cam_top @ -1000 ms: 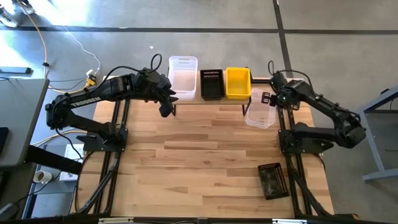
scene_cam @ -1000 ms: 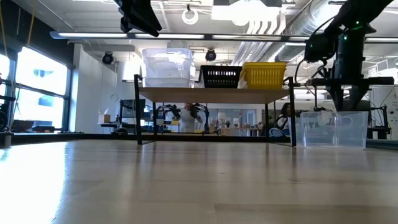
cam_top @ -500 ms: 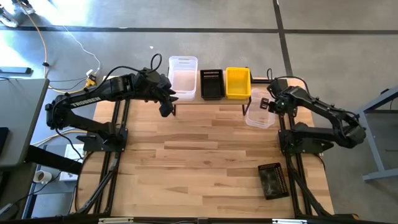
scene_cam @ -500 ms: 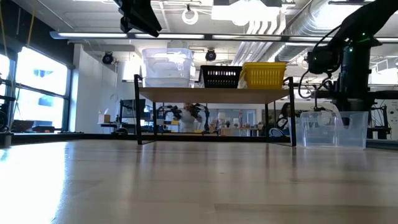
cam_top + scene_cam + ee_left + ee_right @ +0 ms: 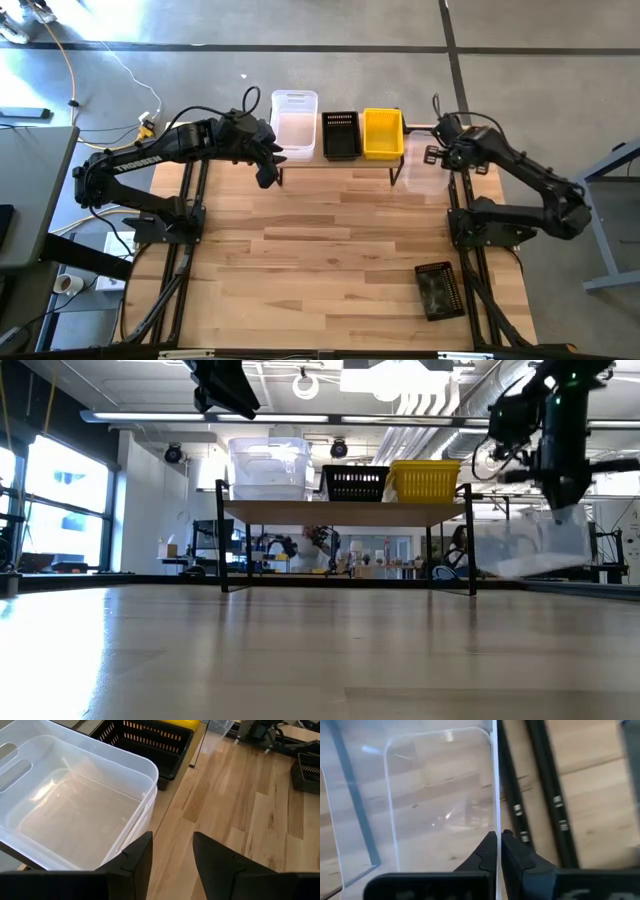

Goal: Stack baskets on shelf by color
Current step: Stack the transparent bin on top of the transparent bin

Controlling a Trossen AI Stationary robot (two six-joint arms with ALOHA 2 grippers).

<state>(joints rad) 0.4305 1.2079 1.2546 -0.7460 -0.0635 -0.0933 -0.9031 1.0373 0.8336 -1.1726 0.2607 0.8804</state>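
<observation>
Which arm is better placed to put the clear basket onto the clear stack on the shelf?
Right: its claw is shut on the clear basket, lifted off the table. The left claw is open by the clear stack.

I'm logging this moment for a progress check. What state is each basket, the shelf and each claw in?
Clear baskets on shelf: nested, upright, left end.
Black basket on shelf: upright, middle.
Yellow basket: upright, right end.
Shelf: holds three stacks.
Lifted clear basket: off the table, tilted.
Black basket on table: lying loose.
Right claw: shut on the lifted clear basket's wall.
Left claw: open, empty.
</observation>
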